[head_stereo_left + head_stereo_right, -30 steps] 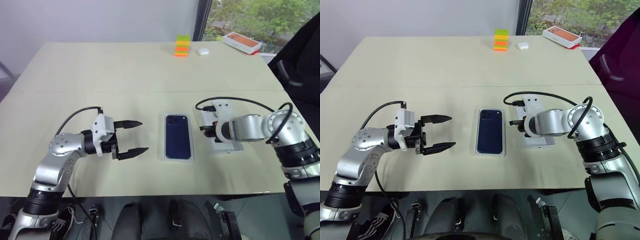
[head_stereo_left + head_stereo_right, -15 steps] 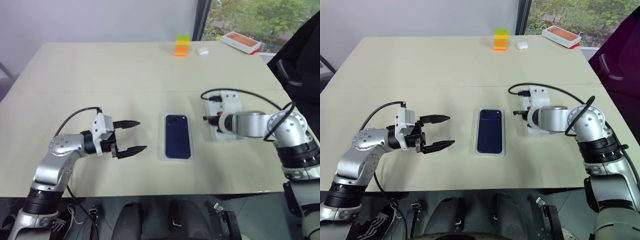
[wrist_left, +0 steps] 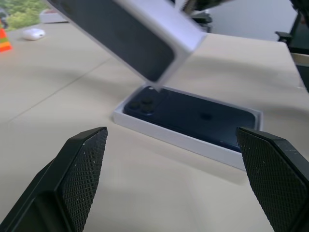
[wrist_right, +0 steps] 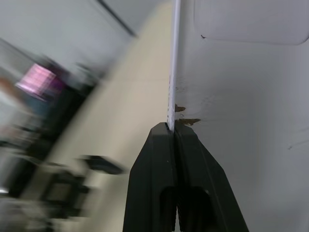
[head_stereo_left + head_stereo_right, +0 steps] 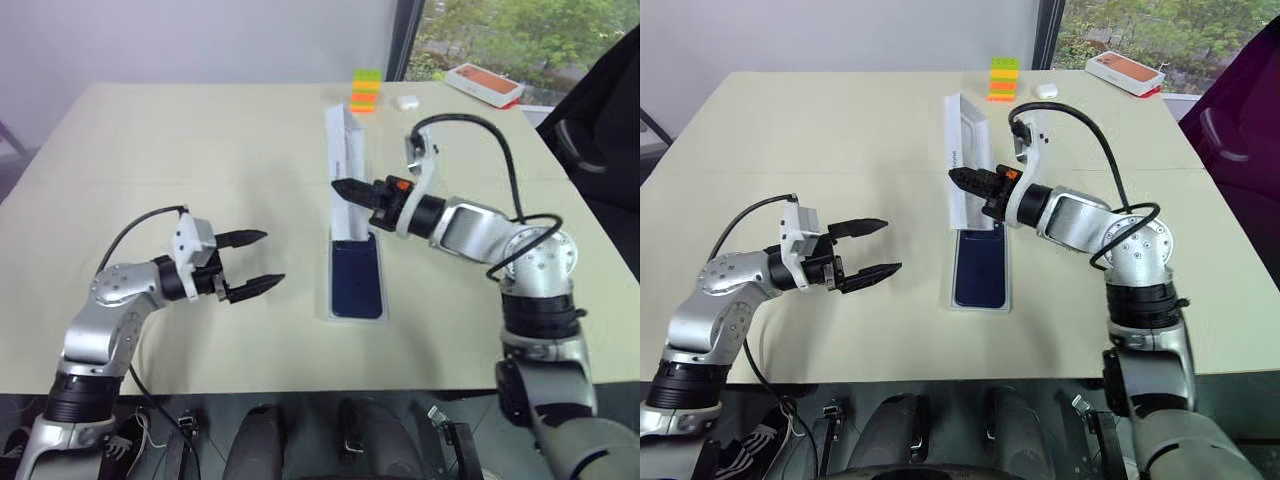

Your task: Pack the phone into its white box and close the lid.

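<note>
Already we find the slim dark navy-blue phone lying in the shallow white cardboard box on the tabletop. Closing remains: the right gripper pinches the white lid by its edge, tilted above the box. The left gripper's fingers gape wide, empty.

A stack of coloured blocks, a white earbud case and an orange-topped box sit at the table's far edge.

left gripper level, fingers spread; right gripper level, fingers pinched together.
</note>
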